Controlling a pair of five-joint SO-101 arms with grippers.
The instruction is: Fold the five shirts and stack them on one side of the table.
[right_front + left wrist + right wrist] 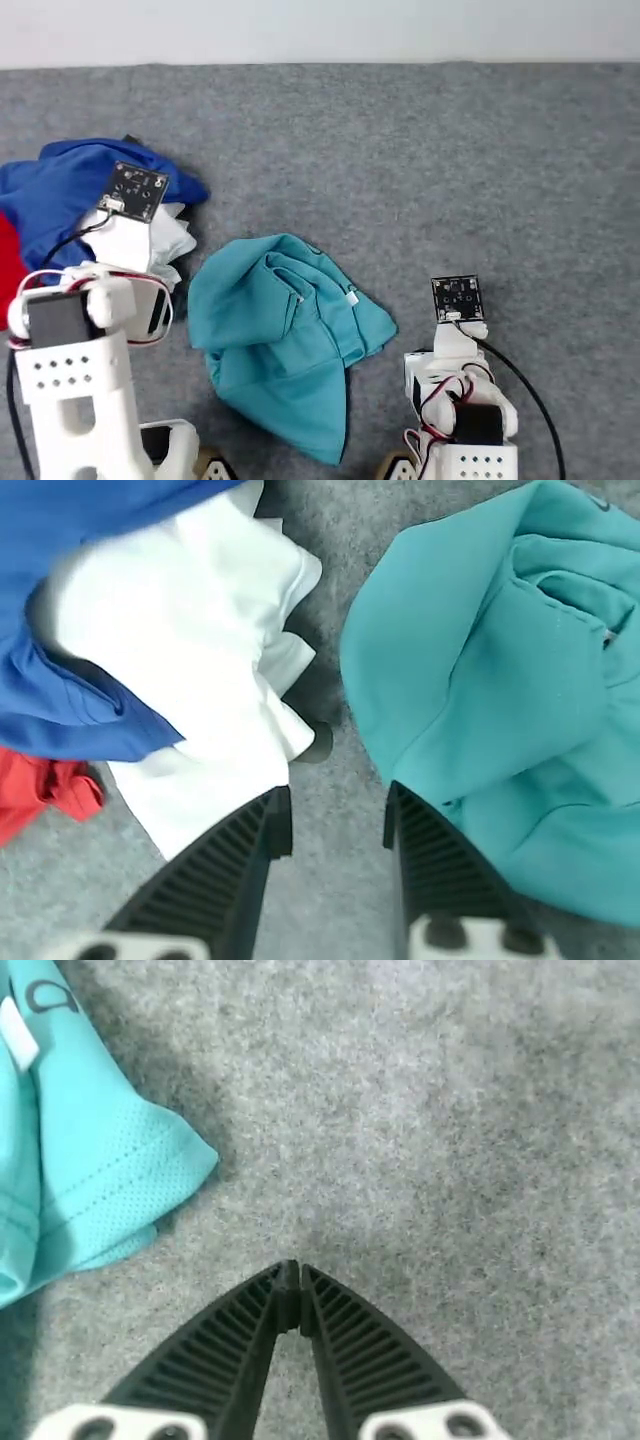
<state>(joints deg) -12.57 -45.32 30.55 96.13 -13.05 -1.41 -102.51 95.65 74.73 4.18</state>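
— Between the parted jaws of the left gripper (335,825), what is seen?
— Bare grey felt (330,900); a crumpled white shirt (190,650) is heaped at one jaw, a rumpled teal shirt (490,680) at the other.
— The right gripper (298,1300)?
— Ribbed jaws are pressed together, empty; the teal mesh hem lies beside.

This looks to me like a robotics lab: a grey-felted table (450,150) against a bare white wall (320,30), with the left arm (70,390) and right arm (470,445) in white plastic, wires (440,395) and camera boards (137,190) exposed.
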